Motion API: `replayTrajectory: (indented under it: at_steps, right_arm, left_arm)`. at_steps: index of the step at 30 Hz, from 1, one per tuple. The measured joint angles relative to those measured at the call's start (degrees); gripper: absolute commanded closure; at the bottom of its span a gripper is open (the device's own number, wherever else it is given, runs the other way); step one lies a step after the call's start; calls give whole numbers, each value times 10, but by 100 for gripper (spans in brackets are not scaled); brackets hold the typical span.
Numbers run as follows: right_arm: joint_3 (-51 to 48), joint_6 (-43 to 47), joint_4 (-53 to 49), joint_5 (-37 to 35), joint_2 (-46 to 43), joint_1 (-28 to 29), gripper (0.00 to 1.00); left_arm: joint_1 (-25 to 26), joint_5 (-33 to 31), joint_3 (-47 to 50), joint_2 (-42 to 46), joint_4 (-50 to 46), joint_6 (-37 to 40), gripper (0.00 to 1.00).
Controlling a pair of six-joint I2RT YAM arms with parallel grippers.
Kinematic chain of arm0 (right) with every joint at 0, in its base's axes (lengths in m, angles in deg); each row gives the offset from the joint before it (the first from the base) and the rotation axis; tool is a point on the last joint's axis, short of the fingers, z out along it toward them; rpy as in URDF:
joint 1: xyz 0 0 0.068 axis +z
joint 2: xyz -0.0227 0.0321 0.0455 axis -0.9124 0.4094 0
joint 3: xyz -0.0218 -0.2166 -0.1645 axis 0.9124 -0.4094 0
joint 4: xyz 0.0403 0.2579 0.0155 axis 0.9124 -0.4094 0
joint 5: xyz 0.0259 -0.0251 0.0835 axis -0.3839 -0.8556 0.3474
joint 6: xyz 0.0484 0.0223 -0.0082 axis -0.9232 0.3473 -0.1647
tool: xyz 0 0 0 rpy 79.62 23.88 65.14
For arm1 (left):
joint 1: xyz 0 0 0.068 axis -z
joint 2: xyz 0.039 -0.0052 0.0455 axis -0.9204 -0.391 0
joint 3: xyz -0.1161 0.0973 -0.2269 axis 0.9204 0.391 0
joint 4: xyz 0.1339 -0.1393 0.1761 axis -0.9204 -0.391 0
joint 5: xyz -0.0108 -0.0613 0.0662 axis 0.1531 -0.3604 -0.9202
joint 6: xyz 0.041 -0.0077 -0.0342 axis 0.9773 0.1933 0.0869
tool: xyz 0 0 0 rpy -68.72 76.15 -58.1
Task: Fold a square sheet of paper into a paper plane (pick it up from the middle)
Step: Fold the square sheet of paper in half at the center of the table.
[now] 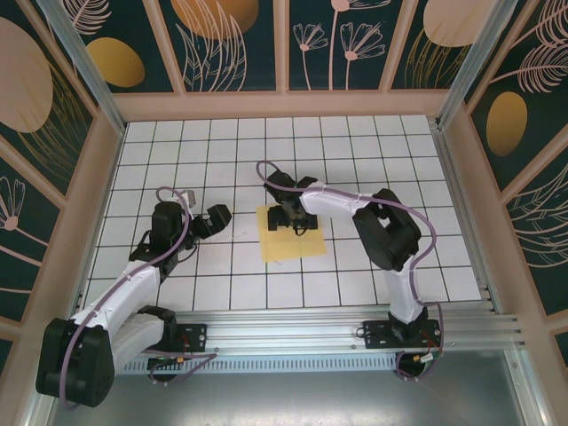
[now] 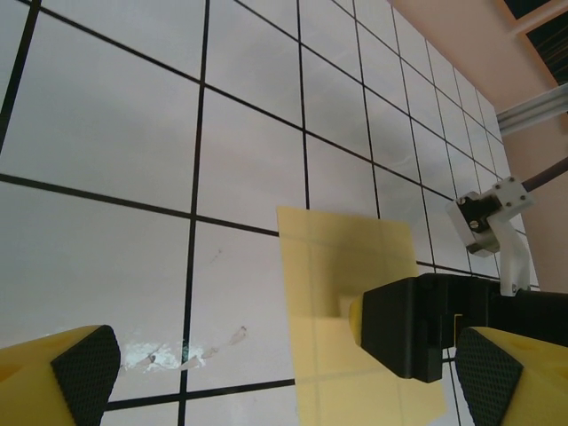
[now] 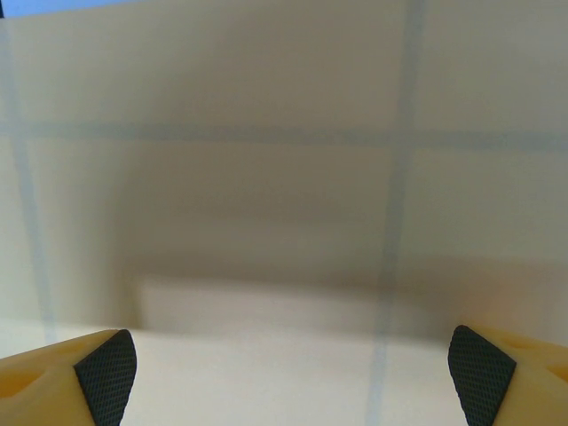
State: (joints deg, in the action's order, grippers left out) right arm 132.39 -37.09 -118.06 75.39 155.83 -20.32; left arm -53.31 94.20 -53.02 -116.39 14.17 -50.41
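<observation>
**A:** Start with the big things. What is the table (image 1: pixel 355 151) like?

**B:** White grid tiles, walled on three sides. The square sheet of paper (image 1: pixel 289 248) lies on it near the centre, in front of the right arm. It looks flat and square, with all four edges down.

**A:** Any folds?

**B:** No dart shape and no ridge. The right wrist view has a pale band across the sheet (image 3: pixel 266 177). Could be a crease or a shadow, I cannot tell which.

**A:** And the right gripper (image 1: pixel 293 220)?

**B:** It hangs over the far half of the sheet, pointing down. Its jaws are spread wide, with the pads (image 3: pixel 106 364) well apart and nothing between them. The paper lies just below.

**A:** The left gripper (image 1: pixel 217 217)?

**B:** Also spread wide and empty. It sits off to the left, aimed at the sheet (image 2: pixel 346 266) but apart from it.

**A:** How far along is the task?

**B:** At the very start, I judge. The sheet is not lifted and every fold remains to be made.
</observation>
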Motion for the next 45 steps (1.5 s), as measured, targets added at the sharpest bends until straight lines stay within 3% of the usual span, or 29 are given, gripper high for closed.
replayTrajectory:
  at_steps: [15,30,45]
  right_arm:
    - [35,47,-13,13,28,0,6]
    - [41,51,-23,-12,38,10,8]
    - [47,47,-30,-16,42,14,7]
  left_arm:
    - [0,5,10,-20,66,3,1]
    - [0,-55,56,53,81,-9,1]
    - [0,-50,73,68,101,-9,1]
